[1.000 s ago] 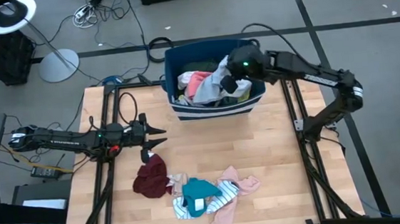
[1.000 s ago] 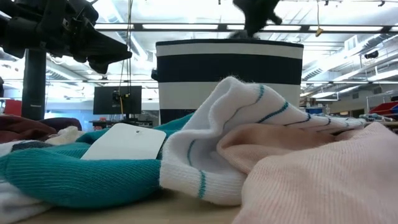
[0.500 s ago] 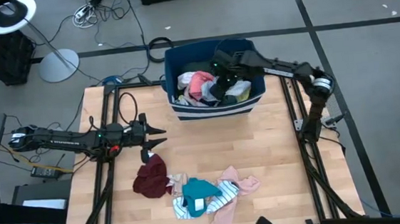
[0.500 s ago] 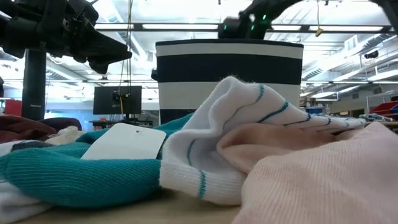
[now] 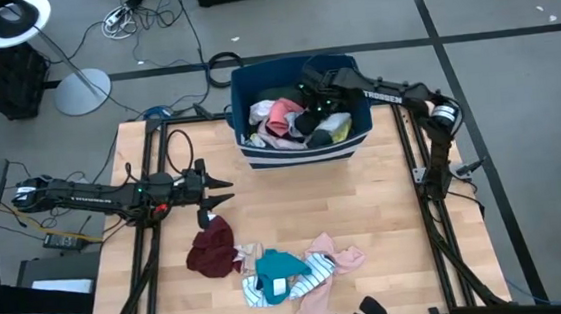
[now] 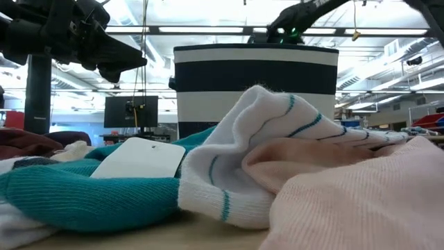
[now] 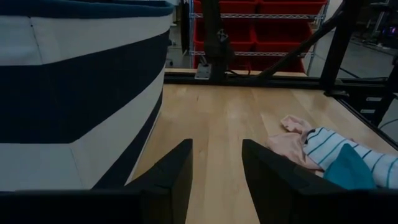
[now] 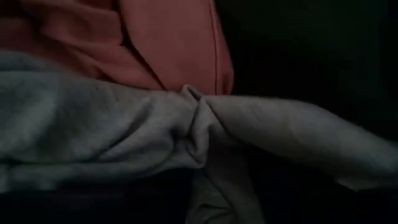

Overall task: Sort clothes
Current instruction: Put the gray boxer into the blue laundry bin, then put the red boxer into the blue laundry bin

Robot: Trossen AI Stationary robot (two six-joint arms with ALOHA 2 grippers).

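Right tool (image 5: 314, 92): down inside striped bin (image 5: 300, 151), far edge, among clothes (image 5: 277, 117) to pick one; finger state cannot be told. Left tool (image 5: 225, 189): parted, empty, waiting mid-surface.

**Materials and finish**

Table (image 5: 386, 219): light wood planks, smooth, slight sheen. Frame rails (image 5: 147, 268): black metal, matt. Bin (image 6: 255, 87): navy and white bands, looks like woven fabric, matt. Teal garment (image 6: 83, 198): ribbed knit cloth with a smooth white paper tag (image 6: 142, 160). Striped white garment (image 6: 277, 139): soft knit. Pink garment (image 6: 361, 201): fine ribbed knit. Maroon garment (image 5: 213, 251): soft matt cloth. Grey garment (image 8: 124, 137): fleecy jersey. Left gripper (image 7: 214, 168) fingers (image 7: 171, 180): dark, matt plastic look.
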